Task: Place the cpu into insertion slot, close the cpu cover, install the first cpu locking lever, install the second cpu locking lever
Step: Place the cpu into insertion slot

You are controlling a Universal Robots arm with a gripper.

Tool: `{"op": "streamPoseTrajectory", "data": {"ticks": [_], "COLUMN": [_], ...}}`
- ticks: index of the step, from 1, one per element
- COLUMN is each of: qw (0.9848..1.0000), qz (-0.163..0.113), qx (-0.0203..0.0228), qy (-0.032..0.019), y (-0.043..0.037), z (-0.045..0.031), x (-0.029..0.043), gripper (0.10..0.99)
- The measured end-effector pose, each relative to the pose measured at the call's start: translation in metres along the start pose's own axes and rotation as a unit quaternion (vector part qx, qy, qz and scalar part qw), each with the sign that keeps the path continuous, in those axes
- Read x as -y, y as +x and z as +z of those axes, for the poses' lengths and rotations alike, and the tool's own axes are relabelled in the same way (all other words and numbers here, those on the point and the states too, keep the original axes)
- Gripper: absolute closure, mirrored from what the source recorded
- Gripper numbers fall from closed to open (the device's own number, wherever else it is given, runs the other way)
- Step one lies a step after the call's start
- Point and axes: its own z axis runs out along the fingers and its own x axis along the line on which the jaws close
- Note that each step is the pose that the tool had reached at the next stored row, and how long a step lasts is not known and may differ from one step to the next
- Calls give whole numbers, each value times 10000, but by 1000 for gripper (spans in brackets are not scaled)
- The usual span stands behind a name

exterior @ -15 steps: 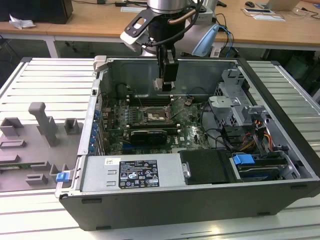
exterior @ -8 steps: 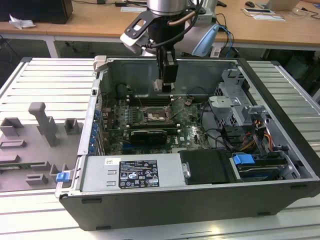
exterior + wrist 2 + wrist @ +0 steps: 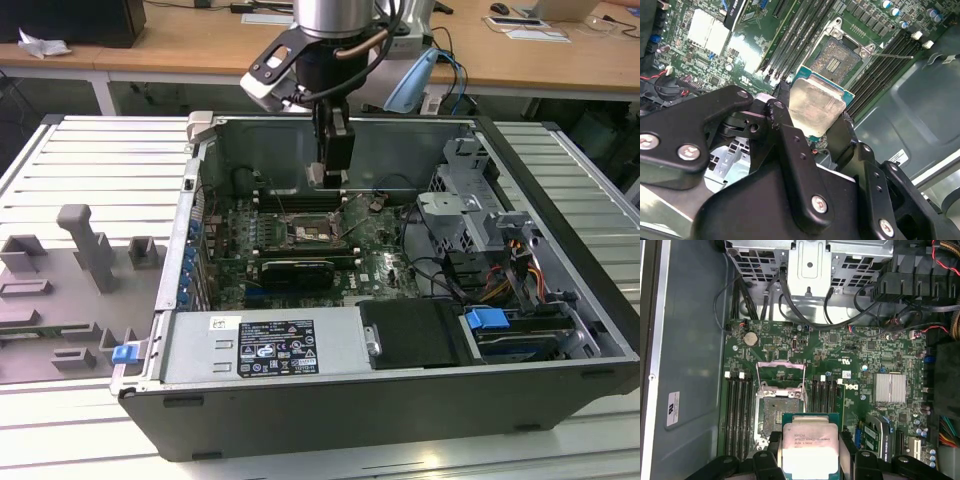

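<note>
Pale wooden desks [image 3: 200,40] line the back of a workshop in the exterior view, where an open grey steel computer case [image 3: 400,420] lies on a ribbed metal table [image 3: 90,160]. The arm [image 3: 330,20] is lowered straight down into the case, its black gripper [image 3: 333,150] held above the green motherboard [image 3: 380,265]. The insertion slot [image 3: 303,233], square and silver-rimmed, lies just below and slightly toward the exterior view's left.

In the second wrist view, the cpu [image 3: 816,105], a flat square chip with a dull, smudged metal top and a green edge, is clamped between the gripper's [image 3: 815,117] matte black fingers [image 3: 790,145]. The slot [image 3: 837,60] is seen uncovered beyond it, dark-centred, flanked by long narrow memory slots [image 3: 795,40].

In the first wrist view, the chip [image 3: 809,447] is held level and clear above the board, pinched at two opposite edges by the gripper [image 3: 810,460]. The slot [image 3: 779,412] lies beside it, unfilled. The cpu cover [image 3: 780,363], a thin metal frame, is swung up off the slot. A finned silver heat sink [image 3: 890,388] sits well apart.
</note>
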Motion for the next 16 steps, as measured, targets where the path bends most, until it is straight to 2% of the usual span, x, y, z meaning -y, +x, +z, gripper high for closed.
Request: {"op": "streamPoseTrajectory", "data": {"ticks": [16], "qw": [10000], "qz": [37], "qx": [2], "qy": [0], "y": [1], "z": [46], "x": [3], "gripper": [549]}}
